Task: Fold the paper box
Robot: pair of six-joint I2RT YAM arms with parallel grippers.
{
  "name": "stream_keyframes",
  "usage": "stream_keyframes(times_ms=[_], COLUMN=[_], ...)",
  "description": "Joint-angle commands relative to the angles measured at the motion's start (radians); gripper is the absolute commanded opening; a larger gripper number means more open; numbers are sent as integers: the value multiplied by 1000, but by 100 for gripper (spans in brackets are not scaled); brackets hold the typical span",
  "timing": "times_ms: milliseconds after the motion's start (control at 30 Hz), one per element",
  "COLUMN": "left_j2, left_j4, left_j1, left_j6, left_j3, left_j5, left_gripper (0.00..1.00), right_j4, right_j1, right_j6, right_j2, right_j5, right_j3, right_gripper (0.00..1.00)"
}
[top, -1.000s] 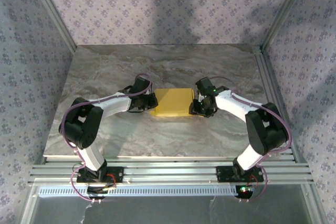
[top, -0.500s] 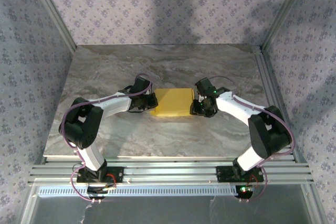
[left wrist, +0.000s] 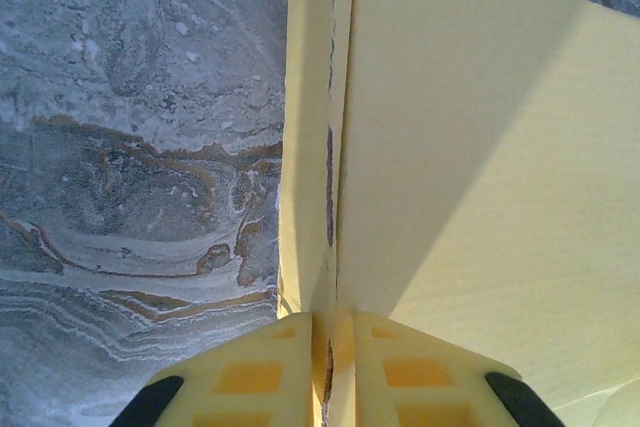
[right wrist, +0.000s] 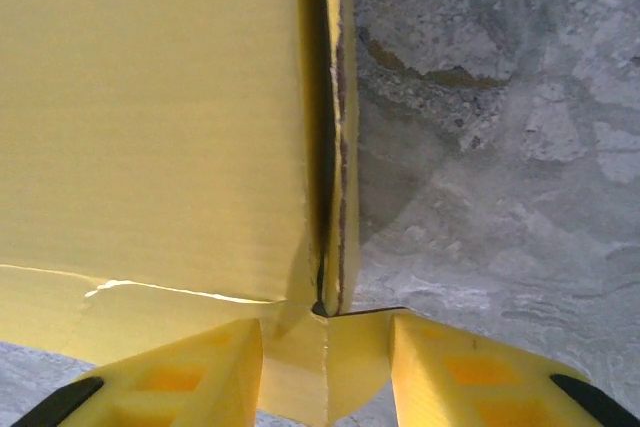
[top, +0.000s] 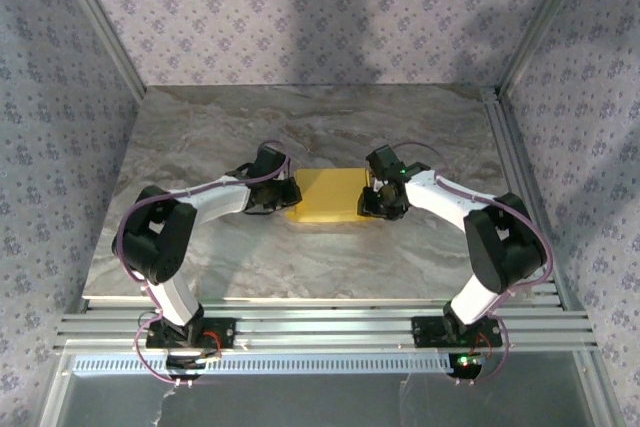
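Observation:
The paper box [top: 328, 197] lies flat and yellow in the middle of the table, between my two grippers. My left gripper [top: 288, 196] is at its left end. In the left wrist view its jaws [left wrist: 333, 322] are shut on a thin upright edge of the paper box [left wrist: 480, 147], with torn brown cardboard showing along the seam. My right gripper [top: 368, 199] is at the right end. There my fingers [right wrist: 326, 322] stand further apart, pressed on both sides of a creased corner flap of the paper box [right wrist: 150, 97].
The marble table [top: 300, 127] has bare surface behind and in front of the box. Aluminium rails [top: 515, 167] run along the right side and the near edge. Patterned walls close in the left, back and right.
My right gripper has shifted slightly left and back against the box's right end, and its jaws have narrowed a little. The left arm and the box have stayed put.

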Motion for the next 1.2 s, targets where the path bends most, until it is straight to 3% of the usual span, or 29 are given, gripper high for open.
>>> stream_keyframes(times_ms=[0, 1167], left_j2=[9, 11], left_j4=[-66, -75], left_j1=[-11, -10], left_j6=[12, 12], left_j3=[15, 23], left_j5=[-5, -9], left_gripper=[15, 15], right_j4=[12, -24], right_j1=[7, -17], right_j6=[23, 56], right_j2=[-6, -27], right_j5=[-29, -95], right_j3=[-1, -27], right_gripper=[37, 27])
